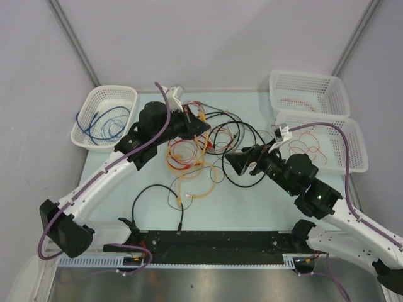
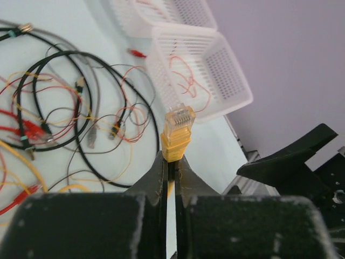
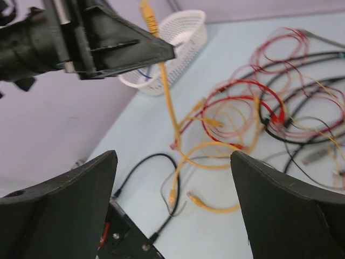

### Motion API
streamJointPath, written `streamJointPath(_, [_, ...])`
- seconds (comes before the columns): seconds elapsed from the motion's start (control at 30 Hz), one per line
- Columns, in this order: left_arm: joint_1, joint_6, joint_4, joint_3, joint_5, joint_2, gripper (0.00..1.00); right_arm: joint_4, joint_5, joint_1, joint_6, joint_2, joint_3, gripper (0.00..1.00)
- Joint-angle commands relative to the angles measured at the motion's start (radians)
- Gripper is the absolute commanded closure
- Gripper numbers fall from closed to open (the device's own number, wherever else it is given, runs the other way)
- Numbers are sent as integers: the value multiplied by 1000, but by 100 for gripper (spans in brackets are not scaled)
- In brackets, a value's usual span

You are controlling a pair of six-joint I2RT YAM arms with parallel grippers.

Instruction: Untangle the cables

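The cables lie in a tangle of red, orange-yellow and black loops on the mid table. My left gripper is raised over the tangle's left side. In the left wrist view it is shut on a yellow cable's plug, which sticks out past the fingertips. That yellow cable hangs from it down to the table. My right gripper is open and empty at the tangle's right edge, its fingers wide apart above yellow plug ends and a black cable.
A white basket with a blue cable stands at the left. Two white baskets with thin red wires stand at the right. A black rail runs along the near edge. A black cable loops near it.
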Motion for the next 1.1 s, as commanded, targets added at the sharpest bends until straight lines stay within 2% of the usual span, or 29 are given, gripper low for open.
streamJointPath(0.0, [2, 6, 39, 99, 117, -23, 100, 255, -122, 31, -61, 34, 2, 9])
streamJointPath(0.1, [2, -34, 66, 93, 143, -24, 100, 321, -109, 50, -70, 102, 2, 11])
streamJointPath(0.2, [2, -66, 93, 84, 168, -26, 100, 382, -89, 62, -76, 181, 2, 16])
streamJointPath(0.23, [2, -69, 93, 84, 170, -29, 100, 391, -84, 62, -78, 198, 4, 21])
streamJointPath(0.47, [-4, -114, 116, 67, 205, -47, 100, 465, 8, 57, -86, 321, 15, 33])
streamJointPath(0.57, [-16, -118, 119, 56, 205, -58, 100, 482, 11, 39, -60, 356, 16, 47])
streamJointPath(0.67, [-21, -114, 113, 44, 200, -67, 100, 500, -6, 33, -57, 370, 16, 65])
streamJointPath(0.7, [-21, -112, 111, 33, 199, -72, 100, 500, -4, 31, -57, 367, 15, 78])
streamJointPath(0.77, [-20, -117, 116, 22, 191, -79, 100, 490, 11, 25, -60, 350, 15, 90])
streamJointPath(0.8, [-21, -115, 114, 7, 187, -86, 100, 481, 19, 18, -58, 341, 16, 100])
streamJointPath(0.83, [-20, -114, 114, 1, 184, -92, 100, 470, 23, 11, -55, 326, 16, 100])
streamJointPath(0.87, [-20, -103, 108, -7, 161, -98, 95, 444, 26, -8, -52, 288, 15, 100])
streamJointPath(0.9, [-20, -91, 93, -8, 136, -113, 81, 427, 26, -19, -53, 265, 15, 100])
streamJointPath(0.93, [-15, -78, 29, -2, 93, -122, 50, 406, 35, -30, -56, 240, 25, 100])
streamJointPath(0.97, [-10, -59, -4, 4, 49, -133, 34, 332, 46, -62, -57, 222, 38, 100])
streamJointPath(1.0, [8, -55, -37, 15, -52, -165, 1, 282, 54, -84, -58, 191, 59, 100])
streamJointPath(1.07, [31, -51, -68, 2, -132, -213, 0, 118, 46, -200, -52, 180, 139, 100])
